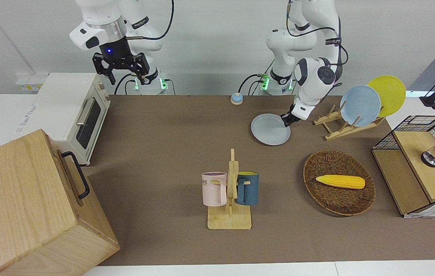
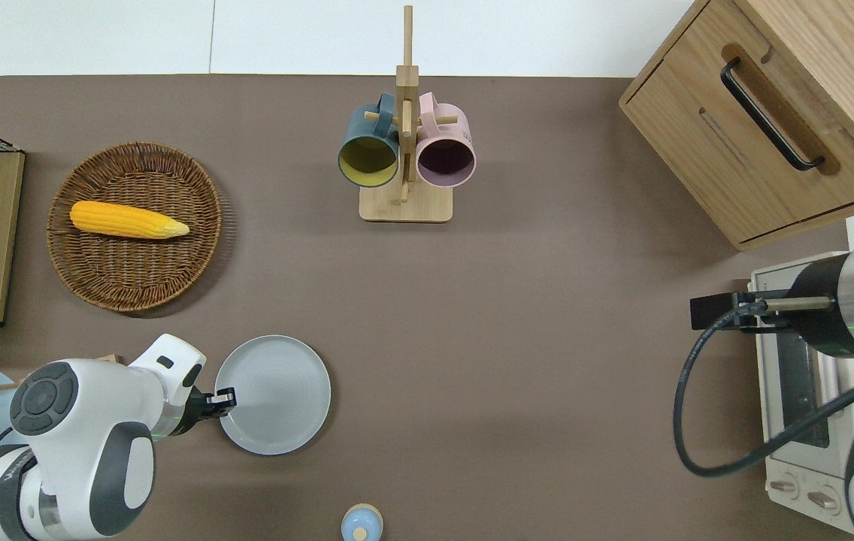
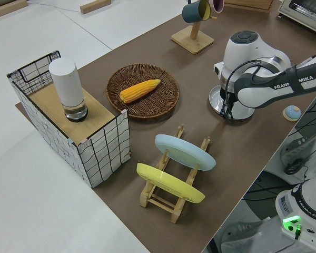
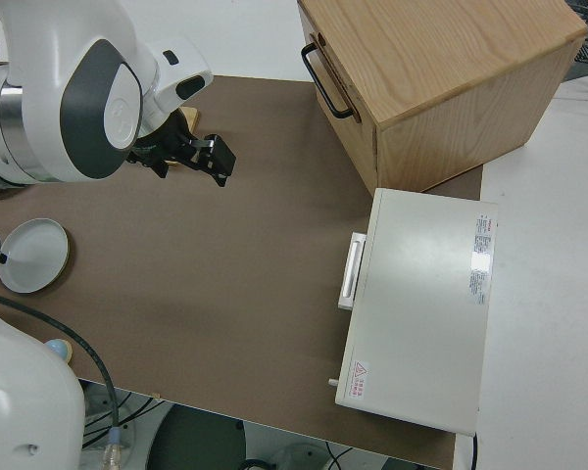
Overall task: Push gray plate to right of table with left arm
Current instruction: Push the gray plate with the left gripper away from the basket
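From the front we see the small round pale gray plate point(image 1: 270, 129) lying flat on the matte brown table point(image 1: 164, 153), toward the left arm's end and close to the robots; the white left arm's black gripper point(image 1: 288, 119) sits low at the plate's rim on the side away from the right arm's end, so the plate lies from the fingers toward that end, which is the way the push must run; whether the fingers stand wide or narrow we cannot tell here.

From overhead the left gripper point(image 2: 221, 399) meets the gray plate point(image 2: 273, 394) at its rim, the tip overlapping the edge; the plate being round, it has no long axis to align; we judge most of the travel is not yet done, with bare table point(image 2: 517, 361) open toward the white toaster oven point(image 2: 799, 391); the finger gap is hidden under the wrist.

From the left side the arm covers much of the gray plate point(image 3: 217, 100), and the contact is hard to read.

From the right side the plate point(image 4: 32, 256) shows at the picture's edge, the left gripper cut off; the right gripper point(image 4: 189, 155), parked, has its fingers spread apart.
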`<state>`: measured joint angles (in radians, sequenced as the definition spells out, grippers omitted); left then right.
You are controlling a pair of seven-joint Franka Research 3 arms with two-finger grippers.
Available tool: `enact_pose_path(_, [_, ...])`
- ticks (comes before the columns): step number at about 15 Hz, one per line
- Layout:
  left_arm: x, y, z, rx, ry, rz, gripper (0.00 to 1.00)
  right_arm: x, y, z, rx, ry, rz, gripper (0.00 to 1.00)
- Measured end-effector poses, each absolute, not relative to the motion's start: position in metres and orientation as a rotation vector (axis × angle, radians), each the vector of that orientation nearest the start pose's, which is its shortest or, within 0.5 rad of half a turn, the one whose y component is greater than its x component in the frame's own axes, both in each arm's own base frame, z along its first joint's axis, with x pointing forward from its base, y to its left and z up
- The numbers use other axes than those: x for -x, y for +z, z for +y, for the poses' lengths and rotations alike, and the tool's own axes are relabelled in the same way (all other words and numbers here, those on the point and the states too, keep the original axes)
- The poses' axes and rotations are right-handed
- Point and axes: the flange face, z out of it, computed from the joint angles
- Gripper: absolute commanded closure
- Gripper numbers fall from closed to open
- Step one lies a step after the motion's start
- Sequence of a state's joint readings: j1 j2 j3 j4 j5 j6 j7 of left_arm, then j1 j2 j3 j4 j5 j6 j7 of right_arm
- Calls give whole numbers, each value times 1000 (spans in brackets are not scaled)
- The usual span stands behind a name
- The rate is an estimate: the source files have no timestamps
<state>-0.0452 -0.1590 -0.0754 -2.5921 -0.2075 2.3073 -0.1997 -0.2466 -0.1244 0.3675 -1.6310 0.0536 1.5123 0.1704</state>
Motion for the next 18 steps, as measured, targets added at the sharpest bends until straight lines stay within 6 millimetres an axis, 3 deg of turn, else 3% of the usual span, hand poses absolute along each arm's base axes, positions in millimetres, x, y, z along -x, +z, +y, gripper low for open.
enact_pose_path(9, [-409,302,-96,3247,246,-405,1000,-506,653,81,3132,6,77,7])
enact_pose_path(18, [-398,300,-154,3262,221,-502,1000,-506,653,81,3132,6,77,5])
